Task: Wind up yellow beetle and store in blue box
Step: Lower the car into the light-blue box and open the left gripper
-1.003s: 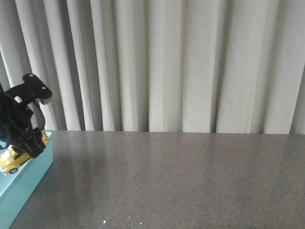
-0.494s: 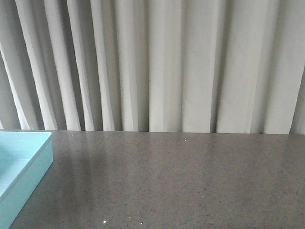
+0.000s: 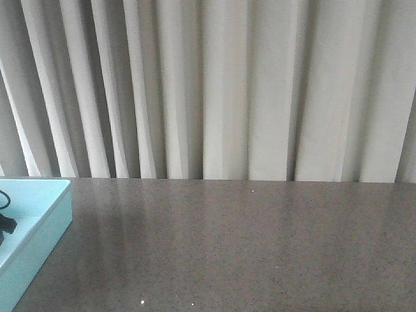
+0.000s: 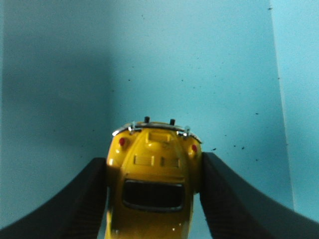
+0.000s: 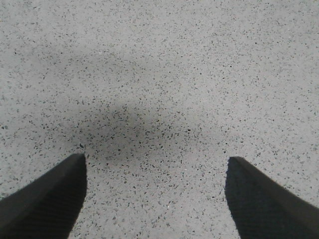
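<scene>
i worked in a staged lab: a bare speckled grey table stood before pleated pale curtains.

Left claw: two matte black, curved, tapering fingers. Right claw: two black, pointed, finely textured fingers. Front view: black cable loop.

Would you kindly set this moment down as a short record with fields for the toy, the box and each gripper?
toy: small glossy yellow beetle car, clamped on both sides between the left gripper's fingers
box: large light blue open-topped box, at the table's left edge; its floor fills the left wrist view behind the car
left gripper: shut on the car, over the box floor; contact with the floor cannot be told
right gripper: open, holding nothing, above the grey speckled tabletop
</scene>
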Tool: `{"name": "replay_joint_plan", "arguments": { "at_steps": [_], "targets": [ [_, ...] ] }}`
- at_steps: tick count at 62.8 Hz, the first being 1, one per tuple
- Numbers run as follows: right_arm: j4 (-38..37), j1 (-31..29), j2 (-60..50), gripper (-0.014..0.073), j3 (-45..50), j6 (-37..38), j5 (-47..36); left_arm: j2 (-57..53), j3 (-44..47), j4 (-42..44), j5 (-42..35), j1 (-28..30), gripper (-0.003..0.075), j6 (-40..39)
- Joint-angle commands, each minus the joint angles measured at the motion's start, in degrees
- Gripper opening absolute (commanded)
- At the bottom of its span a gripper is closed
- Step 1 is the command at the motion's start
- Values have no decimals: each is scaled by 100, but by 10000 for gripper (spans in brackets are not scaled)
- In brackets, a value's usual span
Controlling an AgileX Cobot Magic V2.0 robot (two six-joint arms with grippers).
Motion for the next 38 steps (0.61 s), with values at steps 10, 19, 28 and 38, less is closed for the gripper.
{"name": "replay_joint_plan", "arguments": {
  "at_steps": [10,19,28,38],
  "targets": [
    [-71,0,-36,563,-151,8,-273,-213,-170,-63,-340,0,360,-14],
    [-71,0,-36,563,-151,8,-273,-222,-170,-78,-357,0,498,-21],
    [-71,0,-36,563,-151,8,-273,-334,-170,-219,-322,0,552,-21],
    [-71,0,-36,563,-151,8,-268,-626,-170,-489,-89,0,552,-25]
  ]
}}
